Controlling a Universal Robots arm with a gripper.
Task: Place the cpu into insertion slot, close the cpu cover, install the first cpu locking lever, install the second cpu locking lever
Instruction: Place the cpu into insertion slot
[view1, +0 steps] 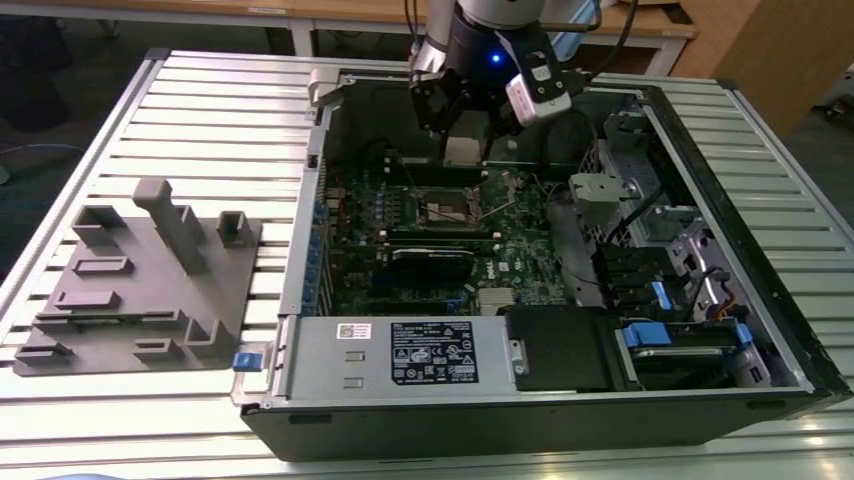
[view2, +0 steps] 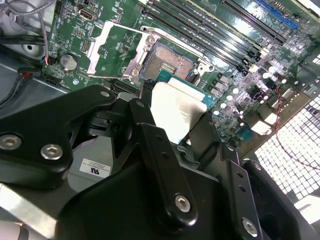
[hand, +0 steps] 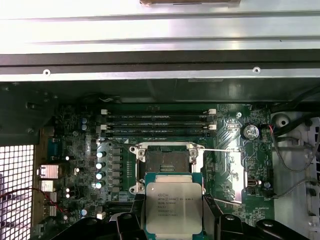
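Pincer jaws (hand: 173, 219) are clamped on opposite edges of the cpu (hand: 173, 202), carrying it flat and face-up, probably so it can settle squarely. In the exterior view the insertion slot (view1: 447, 207) lies bare at 6 o'clock from the pincer, apart from the chip. The cpu cover (view2: 100, 47) stands flipped open beside the socket. The open computer case (view1: 561, 410) rests on a slatted metal table (view1: 200, 110), with a grey fixture block (view1: 147, 280) at its 9 o'clock and wooden benches (view1: 334, 12) at 12.

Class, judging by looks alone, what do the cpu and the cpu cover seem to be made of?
The cpu: apparently metal-faced, dull silver-grey, matte, with a green board rim. The cpu cover: probably thin sheet steel, bright finish, glinting along its edges.
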